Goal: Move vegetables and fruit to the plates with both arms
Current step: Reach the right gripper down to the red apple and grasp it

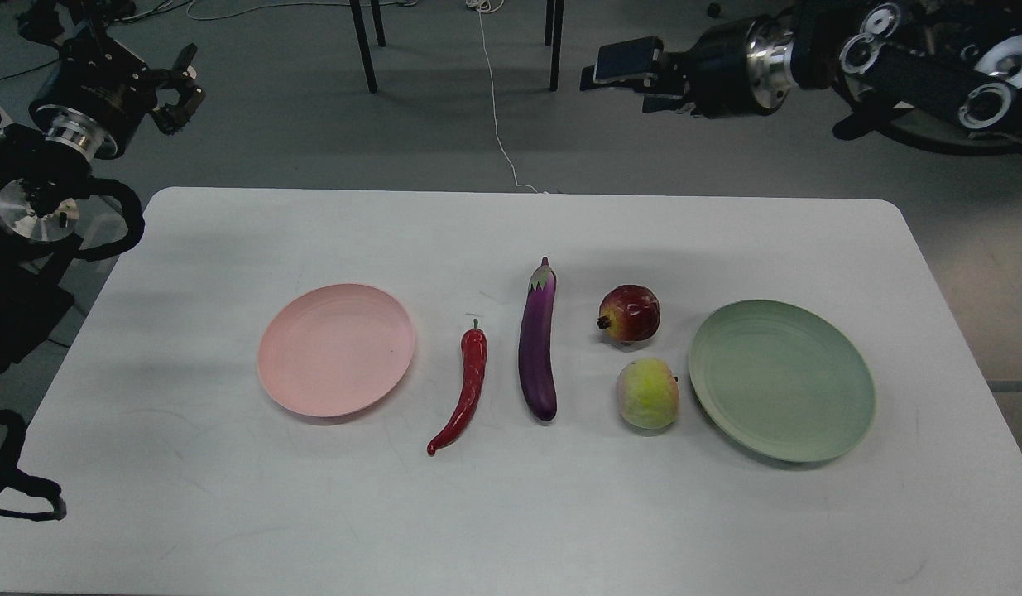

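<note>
Nothing is being held: left gripper (179, 87) is hanging spread apart far left, off the table (188, 463); right gripper (635, 74) just right of the middle, beyond the table's far edge, state unclear. Chili (465, 389) and eggplant (538, 339) are lying beside pink plate (337, 349), pomegranate (630, 313) and yellow-green fruit (648, 394) beside green plate (782, 381). Best grabbing each mid-body.

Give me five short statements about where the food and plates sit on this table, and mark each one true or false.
1. The pink plate holds nothing. True.
2. The chili pepper lies on the green plate. False: it lies on the table, between the pink plate and the eggplant.
3. The pomegranate sits farther from the robot than the yellow-green fruit. True.
4. The right gripper holds the eggplant. False: it hovers beyond the table's far edge.
5. The left gripper is off the table. True.
</note>
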Controlling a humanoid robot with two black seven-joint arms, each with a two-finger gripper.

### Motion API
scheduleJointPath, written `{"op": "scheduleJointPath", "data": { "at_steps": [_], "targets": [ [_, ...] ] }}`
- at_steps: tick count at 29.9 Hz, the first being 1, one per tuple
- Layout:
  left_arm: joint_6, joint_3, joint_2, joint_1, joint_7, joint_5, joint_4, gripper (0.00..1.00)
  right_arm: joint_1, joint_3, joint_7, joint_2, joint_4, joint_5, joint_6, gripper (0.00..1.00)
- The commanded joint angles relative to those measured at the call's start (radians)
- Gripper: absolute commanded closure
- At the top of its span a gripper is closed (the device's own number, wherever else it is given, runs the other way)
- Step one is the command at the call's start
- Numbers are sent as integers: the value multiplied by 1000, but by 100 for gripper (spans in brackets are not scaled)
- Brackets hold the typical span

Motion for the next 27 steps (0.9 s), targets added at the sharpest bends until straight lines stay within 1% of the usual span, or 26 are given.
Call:
{"op": "scheduleJointPath", "data": {
  "at_steps": [1,3,7,8,16,24,27],
  "targets": [
    [0,0,15,0,-3,0,-1,1,4,-101,19,101,0,-81,0,3],
    [0,0,18,0,-4,0,0,1,0,-161,39,141,-3,-138,0,3],
    [0,0,24,0,-4,0,0,1,-17,-287,110,204,-29,-249,0,3],
    [0,0,30,0,-4,0,0,1,-26,-310,119,213,-35,-256,-13,4],
    [0,1,39,7,-4,1,0,1,-109,-332,119,249,-89,-264,-26,3],
    [0,3,38,12,-6,1,0,1,-170,-338,119,266,-166,-327,-30,4],
    [0,3,38,13,-7,1,0,1,-184,-338,119,278,-171,-333,-47,4]
  ]
}}
